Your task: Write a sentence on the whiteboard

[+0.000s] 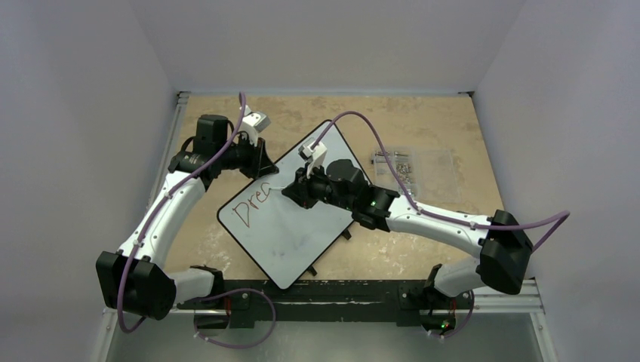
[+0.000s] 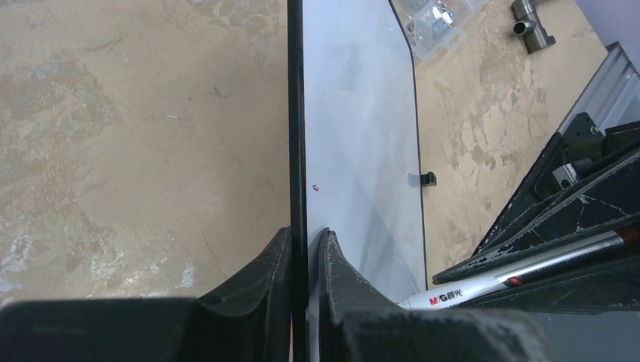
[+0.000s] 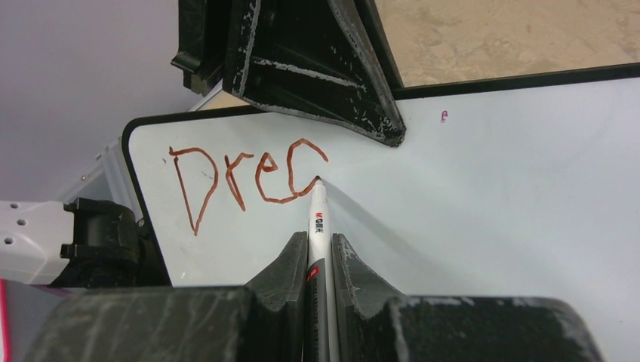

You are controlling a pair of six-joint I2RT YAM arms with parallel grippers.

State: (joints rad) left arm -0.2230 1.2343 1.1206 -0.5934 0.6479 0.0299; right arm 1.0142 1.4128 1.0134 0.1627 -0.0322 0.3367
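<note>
Between the right claw's [image 3: 313, 245] fingers sits a white pen [image 3: 318, 219], pinched tight, barrel running straight out ahead of the jaws. Its tip is down on the board [image 3: 490, 188], touching the tail of the last red stroke. The letters [image 3: 241, 181] so far read roughly "Drec", sloping up a little as they go.

From that tip, the bare white lies to the right in the wrist view; seen from above, that is up and away toward the board's far corner. The line of writing follows the board's long axis, which runs slantwise on the table [image 1: 423, 121] from near-left to far-right. So I reckon the coming strokes call for a slide along that axis, away from the left corner.

Over on the long far-left edge, the left claw [image 2: 306, 241] is clamped narrow on the black rim, one finger on each face, just above the last letter. It steadies; the right arm is the one at the writing line.

As for the board: glossy white, thin black rim, rounded corners, small black feet showing at the near edge, one tiny red speck near the top rim. Most of it is blank. A clear box [image 1: 415, 164] lies beyond it, close by.
</note>
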